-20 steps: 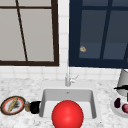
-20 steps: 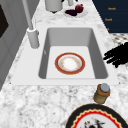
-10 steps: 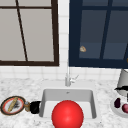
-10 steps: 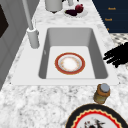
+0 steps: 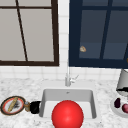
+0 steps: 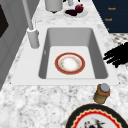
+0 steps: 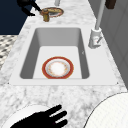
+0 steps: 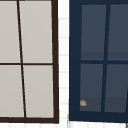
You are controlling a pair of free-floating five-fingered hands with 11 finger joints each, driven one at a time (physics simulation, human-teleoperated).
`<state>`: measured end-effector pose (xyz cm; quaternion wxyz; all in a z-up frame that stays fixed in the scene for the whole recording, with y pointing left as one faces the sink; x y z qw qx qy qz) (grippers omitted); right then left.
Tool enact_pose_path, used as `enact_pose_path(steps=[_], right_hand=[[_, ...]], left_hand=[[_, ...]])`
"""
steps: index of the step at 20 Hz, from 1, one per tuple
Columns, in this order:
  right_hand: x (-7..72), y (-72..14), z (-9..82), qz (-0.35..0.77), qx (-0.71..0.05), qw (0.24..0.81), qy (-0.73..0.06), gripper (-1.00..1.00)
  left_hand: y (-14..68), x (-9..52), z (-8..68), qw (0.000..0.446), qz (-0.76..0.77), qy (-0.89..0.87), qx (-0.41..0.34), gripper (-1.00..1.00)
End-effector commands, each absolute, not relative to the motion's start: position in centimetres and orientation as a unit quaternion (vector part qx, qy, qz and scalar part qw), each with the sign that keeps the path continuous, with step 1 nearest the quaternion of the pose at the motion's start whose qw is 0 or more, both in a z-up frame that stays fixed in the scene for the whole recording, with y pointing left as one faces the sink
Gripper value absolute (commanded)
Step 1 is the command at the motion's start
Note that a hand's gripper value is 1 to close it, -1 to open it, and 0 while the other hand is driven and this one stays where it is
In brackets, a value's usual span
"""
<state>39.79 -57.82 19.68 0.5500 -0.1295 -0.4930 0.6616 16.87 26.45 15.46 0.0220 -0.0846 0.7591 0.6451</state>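
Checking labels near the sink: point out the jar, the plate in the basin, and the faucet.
jar [image 6: 102, 93], left side view, on its brown body below the lid.
plate [image 6: 70, 63], left side view, on its pale centre.
faucet [image 7: 94, 37], right side view, on its base.

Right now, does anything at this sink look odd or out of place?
Yes: a red ball hangs before the sink in the front view, while the side views show just a plate in the basin. Nothing looks spilled or broken.

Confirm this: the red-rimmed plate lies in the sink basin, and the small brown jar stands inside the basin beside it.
Not quite. The red-rimmed plate does lie in the sink basin, but the small brown jar stands outside it, on the marble counter past the sink's edge, as the left side view shows.
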Motion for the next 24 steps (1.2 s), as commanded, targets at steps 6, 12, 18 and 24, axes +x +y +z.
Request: enact_pose_path(steps=[6,12,18,24], right_hand=[[37.0,-58.2,17.9,0.644,-0.262,0.564,-0.446,-1.0],[36.1,-58.2,16.8,0.622,-0.318,0.591,-0.404,-1.0],[35.3,-58.3,16.0,0.62,-0.356,0.615,-0.333,-1.0],[32.7,-58.0,19.7,0.615,-0.323,0.646,-0.318,-1.0]], left_hand=[[26.5,16.9,15.5,0.022,0.645,0.759,-0.085,0.0],[26.5,16.9,15.5,0.022,0.645,0.759,-0.085,0.0],[26.5,16.9,15.5,0.022,0.645,0.759,-0.085,0.0],[26.5,16.9,15.5,0.022,0.645,0.759,-0.085,0.0]])
